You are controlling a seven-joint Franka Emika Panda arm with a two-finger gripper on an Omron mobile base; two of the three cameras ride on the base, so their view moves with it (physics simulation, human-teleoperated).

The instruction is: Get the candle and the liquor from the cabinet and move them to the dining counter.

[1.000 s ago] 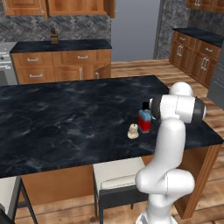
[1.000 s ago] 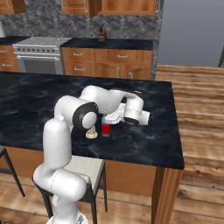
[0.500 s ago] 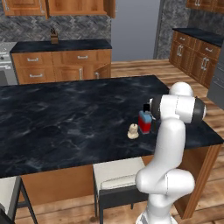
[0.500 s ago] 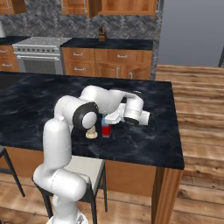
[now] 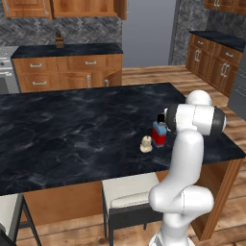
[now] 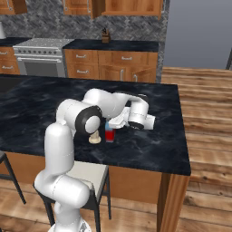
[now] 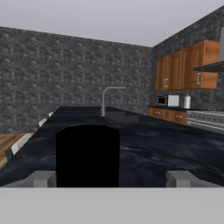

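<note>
The liquor (image 5: 159, 134) stands upright on the dining worktop (image 5: 72, 129), its long axis vertical and the black cap pointing straight up; the red body is below and the light blue shoulders are above it. It is near the worktop edge that faces the robot, on the side closer to the worktop's free end. The candle (image 5: 146, 144) stands upright just beside the liquor, a little closer to that same edge, and the two appear apart. It reaches about half the height of the liquor.

The pincer (image 6: 118, 122) is at the liquor, at the level of its cap, lying roughly level over the worktop. In the hand view the black cap (image 7: 87, 155) sits between the two fingertips (image 7: 178, 178), which stand wide, with a gap to the cap on the right side only. So the pincer is open and grips nothing.
</note>
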